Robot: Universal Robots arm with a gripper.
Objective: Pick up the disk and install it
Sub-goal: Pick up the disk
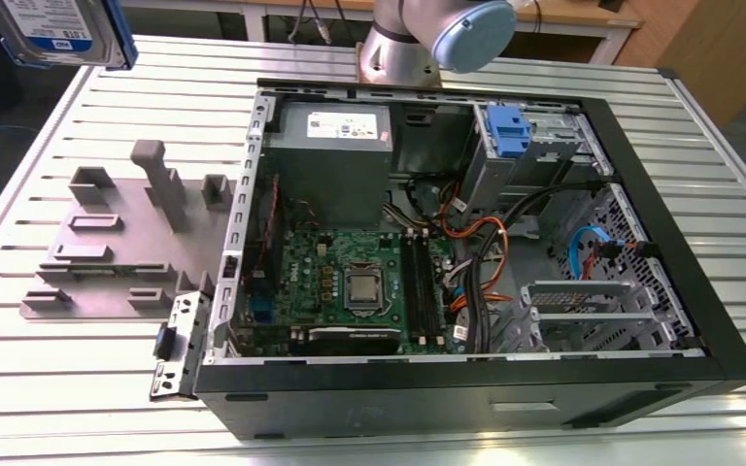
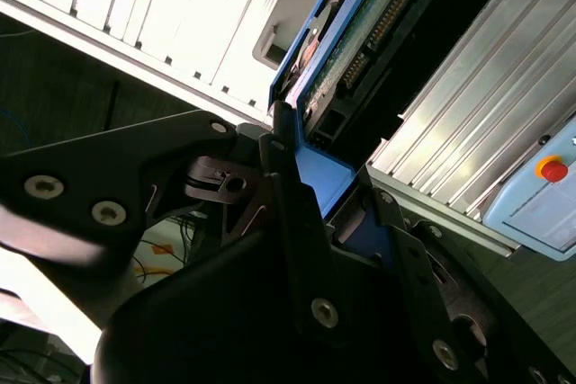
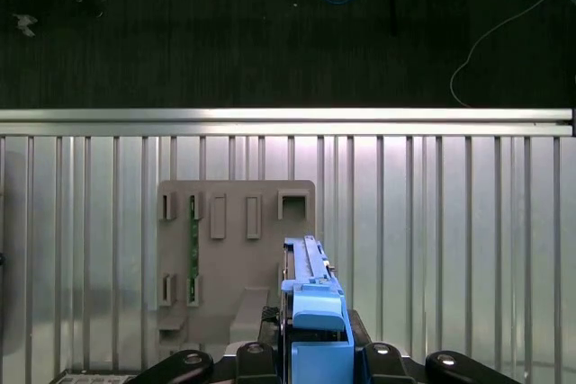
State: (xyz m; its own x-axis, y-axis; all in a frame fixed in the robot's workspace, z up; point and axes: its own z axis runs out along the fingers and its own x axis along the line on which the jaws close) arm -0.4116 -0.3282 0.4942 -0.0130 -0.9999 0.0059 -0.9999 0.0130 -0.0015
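One disk [image 1: 55, 29] hangs in the air at eleven o'clock in the exterior view, well above the surface [image 1: 114, 388] and out beyond the ten o'clock corner of the open computer case [image 1: 477, 398]. We see its white-and-blue label turned toward the camera, with its blue frame along one edge.

In the second wrist view the hand [image 2: 337, 200] is clamped on the disk [image 2: 360, 33]. Its dark fingers [image 2: 281, 186] press the blue frame from either side, and the drive's green circuit board shows edge-on beyond them. In the first wrist view the disk [image 3: 315, 312] stands on edge over the slatted surface, with a grey fixture plate [image 3: 236, 249] lying on the slats beneath and partly hidden by it.

In the exterior view we find that plate at nine o'clock from the case, just beside its wall. Inside the case, a grey power supply box [image 1: 331, 146] sits toward ten o'clock and the motherboard [image 1: 347, 282] toward seven o'clock. The arm [image 1: 438, 34] rises at twelve o'clock behind the case.
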